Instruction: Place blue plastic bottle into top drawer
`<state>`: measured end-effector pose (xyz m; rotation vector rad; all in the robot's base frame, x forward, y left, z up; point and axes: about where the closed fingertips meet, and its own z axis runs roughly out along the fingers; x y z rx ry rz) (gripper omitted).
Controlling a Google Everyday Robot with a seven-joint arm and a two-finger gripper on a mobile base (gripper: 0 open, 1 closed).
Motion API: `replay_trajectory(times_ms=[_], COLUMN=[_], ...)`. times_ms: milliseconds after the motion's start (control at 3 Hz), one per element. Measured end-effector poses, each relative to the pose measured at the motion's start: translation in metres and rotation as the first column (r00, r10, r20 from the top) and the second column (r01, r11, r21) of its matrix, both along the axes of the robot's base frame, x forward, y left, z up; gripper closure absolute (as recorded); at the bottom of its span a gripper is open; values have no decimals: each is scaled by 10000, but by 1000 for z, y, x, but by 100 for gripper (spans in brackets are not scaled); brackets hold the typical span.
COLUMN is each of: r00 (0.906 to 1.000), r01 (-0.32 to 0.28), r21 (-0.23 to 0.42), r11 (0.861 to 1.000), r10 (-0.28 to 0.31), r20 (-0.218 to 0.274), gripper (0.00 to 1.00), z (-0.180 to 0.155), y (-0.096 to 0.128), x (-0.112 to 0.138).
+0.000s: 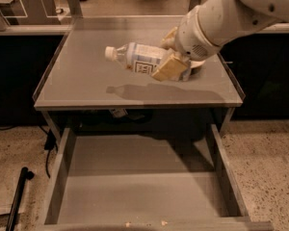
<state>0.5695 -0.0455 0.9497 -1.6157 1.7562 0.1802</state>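
Note:
The blue plastic bottle (pixel 135 57) is a clear bottle with a white cap pointing left and a pale blue-and-white label with a dark-printed panel. It hangs on its side in the air above the grey tabletop, its shadow below it. My gripper (pixel 169 57) is shut on the bottle's right end, with tan fingers (pixel 169 67) around it. The white arm comes in from the upper right. The top drawer (pixel 144 194) stands pulled open below the tabletop, with a flat grey bottom and nothing in it.
The grey tabletop (pixel 86 81) has low raised side edges. A white bowl (pixel 198 65) is mostly hidden behind my gripper at the right. A black cable and a black pole (pixel 19 196) lie on the speckled floor at the left. Chairs and desks stand behind.

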Motion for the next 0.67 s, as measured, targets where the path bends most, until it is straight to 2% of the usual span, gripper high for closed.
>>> replay_trajectory(times_ms=[333, 667], r00=[9999, 9964], r01=[105, 470], r21=[113, 293], r11=[9999, 9985], r10=[-104, -448], r20=[-90, -724], gripper=[100, 100], z=[-22, -77], y=[-14, -20], x=[-40, -54])
